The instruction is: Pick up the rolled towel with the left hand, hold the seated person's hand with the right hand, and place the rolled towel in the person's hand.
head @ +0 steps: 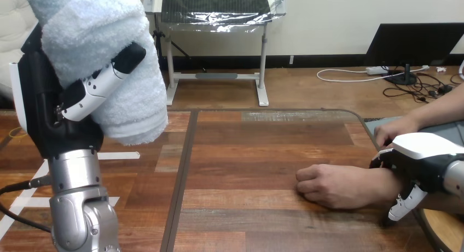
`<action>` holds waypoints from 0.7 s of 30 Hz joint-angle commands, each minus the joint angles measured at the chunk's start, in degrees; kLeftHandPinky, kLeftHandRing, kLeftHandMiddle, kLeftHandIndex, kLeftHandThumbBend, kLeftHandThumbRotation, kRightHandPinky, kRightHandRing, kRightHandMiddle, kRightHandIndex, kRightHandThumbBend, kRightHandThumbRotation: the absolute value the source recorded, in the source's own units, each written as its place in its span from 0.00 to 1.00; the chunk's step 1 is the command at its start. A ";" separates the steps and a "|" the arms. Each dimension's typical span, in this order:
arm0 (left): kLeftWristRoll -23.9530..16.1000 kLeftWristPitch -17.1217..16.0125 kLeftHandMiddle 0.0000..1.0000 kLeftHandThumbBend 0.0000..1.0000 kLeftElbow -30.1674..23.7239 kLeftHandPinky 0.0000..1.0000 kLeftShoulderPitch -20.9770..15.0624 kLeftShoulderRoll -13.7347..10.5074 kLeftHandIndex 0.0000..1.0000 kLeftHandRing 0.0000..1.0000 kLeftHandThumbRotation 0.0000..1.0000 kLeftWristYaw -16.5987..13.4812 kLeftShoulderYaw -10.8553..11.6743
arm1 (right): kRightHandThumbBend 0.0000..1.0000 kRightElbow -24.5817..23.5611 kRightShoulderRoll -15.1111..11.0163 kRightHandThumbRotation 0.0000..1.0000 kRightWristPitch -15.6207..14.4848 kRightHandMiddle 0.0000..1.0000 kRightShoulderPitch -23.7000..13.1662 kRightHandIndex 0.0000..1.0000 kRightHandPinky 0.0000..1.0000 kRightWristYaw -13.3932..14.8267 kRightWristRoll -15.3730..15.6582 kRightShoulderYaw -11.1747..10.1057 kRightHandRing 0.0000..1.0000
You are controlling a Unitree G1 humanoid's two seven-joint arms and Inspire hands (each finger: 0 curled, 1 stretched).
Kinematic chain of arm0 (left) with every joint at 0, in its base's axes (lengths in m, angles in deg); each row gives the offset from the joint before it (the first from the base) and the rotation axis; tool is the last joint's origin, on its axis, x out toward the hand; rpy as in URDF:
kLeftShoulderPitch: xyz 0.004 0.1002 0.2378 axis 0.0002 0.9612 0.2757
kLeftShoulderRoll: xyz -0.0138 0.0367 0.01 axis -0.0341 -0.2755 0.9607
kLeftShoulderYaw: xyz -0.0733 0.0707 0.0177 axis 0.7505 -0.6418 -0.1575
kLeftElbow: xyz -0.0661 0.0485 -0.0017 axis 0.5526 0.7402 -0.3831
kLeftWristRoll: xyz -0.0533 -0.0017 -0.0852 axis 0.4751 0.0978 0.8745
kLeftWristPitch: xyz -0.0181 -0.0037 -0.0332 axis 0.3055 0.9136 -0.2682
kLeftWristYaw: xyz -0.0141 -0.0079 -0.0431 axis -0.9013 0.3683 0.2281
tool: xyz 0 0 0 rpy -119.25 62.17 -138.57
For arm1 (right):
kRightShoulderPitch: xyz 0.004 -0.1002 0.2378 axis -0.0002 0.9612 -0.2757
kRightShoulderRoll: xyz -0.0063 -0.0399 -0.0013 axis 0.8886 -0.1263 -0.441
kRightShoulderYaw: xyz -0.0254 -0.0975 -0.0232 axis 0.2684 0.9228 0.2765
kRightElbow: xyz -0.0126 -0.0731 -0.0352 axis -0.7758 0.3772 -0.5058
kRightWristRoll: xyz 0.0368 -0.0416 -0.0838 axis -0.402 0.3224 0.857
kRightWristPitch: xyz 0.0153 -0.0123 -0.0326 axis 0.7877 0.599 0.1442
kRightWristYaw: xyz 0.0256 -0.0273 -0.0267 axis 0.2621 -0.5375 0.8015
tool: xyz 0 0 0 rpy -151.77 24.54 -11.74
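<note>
My left hand [82, 93] clamped round rolled towel [104, 44], raised high over table [246, 153] at left, roll slanting down-right. Person's hand [328, 186] well off to right, fisted on table. My right hand [421, 153] curled over its wrist. Towel must likely go right, down.

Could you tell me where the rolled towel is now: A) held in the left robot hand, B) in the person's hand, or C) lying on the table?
A: the left robot hand is curled round the rolled towel, raised above the table.
</note>
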State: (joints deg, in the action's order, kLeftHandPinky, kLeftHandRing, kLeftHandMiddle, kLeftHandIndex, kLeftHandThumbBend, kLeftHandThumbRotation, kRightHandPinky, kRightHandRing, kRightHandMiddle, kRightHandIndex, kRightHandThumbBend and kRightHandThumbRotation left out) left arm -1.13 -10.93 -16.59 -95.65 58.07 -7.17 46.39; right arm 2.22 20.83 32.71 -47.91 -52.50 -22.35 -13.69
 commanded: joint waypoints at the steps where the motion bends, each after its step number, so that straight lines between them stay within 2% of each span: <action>1: 0.03 -0.39 0.33 0.52 -2.90 0.21 -2.59 -0.01 0.38 0.27 0.00 0.38 -0.44 | 1.00 -0.26 -1.37 0.24 -0.95 0.82 -1.30 0.82 0.57 0.76 -0.07 -1.51 0.79; 12: 0.21 -0.53 0.33 0.52 -2.86 0.21 -2.54 0.05 0.38 0.27 0.00 0.56 -0.49 | 0.98 0.02 -1.50 0.22 -0.44 0.81 -1.24 0.80 0.56 1.98 0.39 -1.26 0.77; 21: 0.39 -0.37 0.33 0.54 -2.94 0.22 -2.47 0.23 0.38 0.27 0.00 0.39 -0.44 | 0.94 0.21 -1.46 0.22 -0.39 0.80 -1.40 0.81 0.56 1.93 0.35 -1.20 0.76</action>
State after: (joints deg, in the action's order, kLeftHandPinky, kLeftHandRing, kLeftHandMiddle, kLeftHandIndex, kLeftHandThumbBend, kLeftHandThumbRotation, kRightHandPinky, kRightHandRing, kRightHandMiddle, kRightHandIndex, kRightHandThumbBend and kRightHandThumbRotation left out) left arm -1.04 -10.93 -16.59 -95.65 58.17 -7.14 46.37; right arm 2.33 20.83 32.17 -47.90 -52.18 -22.18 -13.69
